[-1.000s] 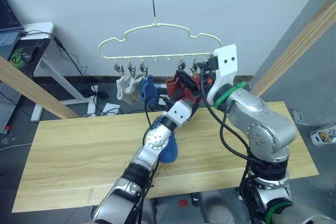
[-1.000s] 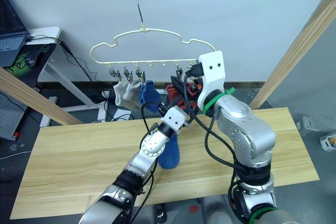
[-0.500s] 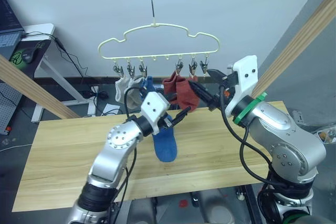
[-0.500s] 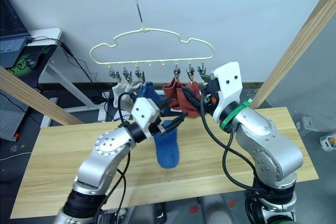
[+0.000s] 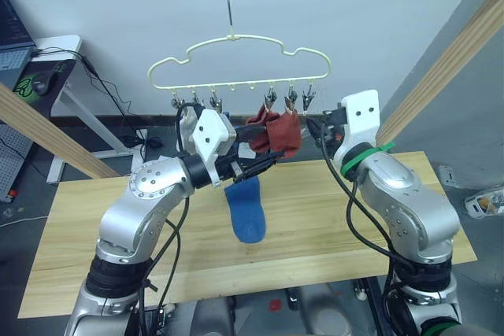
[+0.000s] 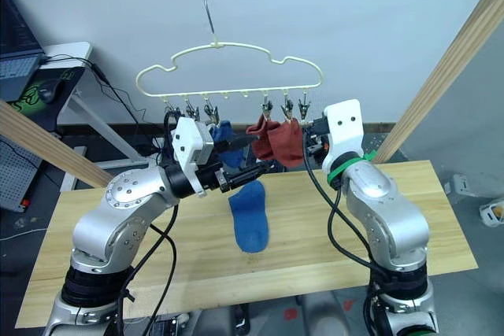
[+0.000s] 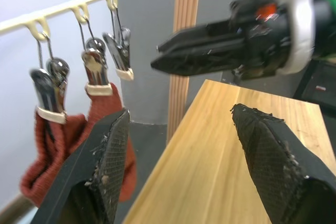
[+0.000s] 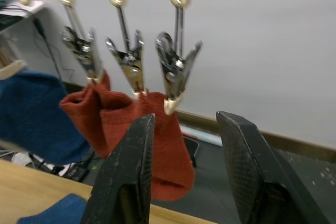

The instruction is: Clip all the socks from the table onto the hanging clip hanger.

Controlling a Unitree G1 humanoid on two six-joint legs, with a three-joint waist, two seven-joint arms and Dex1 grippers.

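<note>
The pale-yellow clip hanger (image 5: 236,60) hangs from a wire hook over the table's far edge. Light grey socks (image 5: 184,122) and a blue sock (image 6: 224,133) hang on its left clips, partly behind my left arm. Two rust-red socks (image 5: 277,133) hang side by side from two right clips. The rightmost clip (image 8: 176,74) holds nothing. Another blue sock (image 5: 246,208) lies flat mid-table (image 5: 94,226). My left gripper (image 5: 272,151) is open and empty just below-left of the red socks. My right gripper (image 5: 309,126) is partly closed and empty, just right of them.
Thick wooden frame poles slant at the left (image 5: 47,135) and right (image 5: 441,68), with a crossbar overhead. A desk (image 5: 55,60) with a mouse and cables stands beyond the table's far left corner. A white wall lies behind the hanger.
Both grippers have drawn back from the red socks, which now hang free on their clips. My left arm swung left and up; my right gripper pulled away to the right.
</note>
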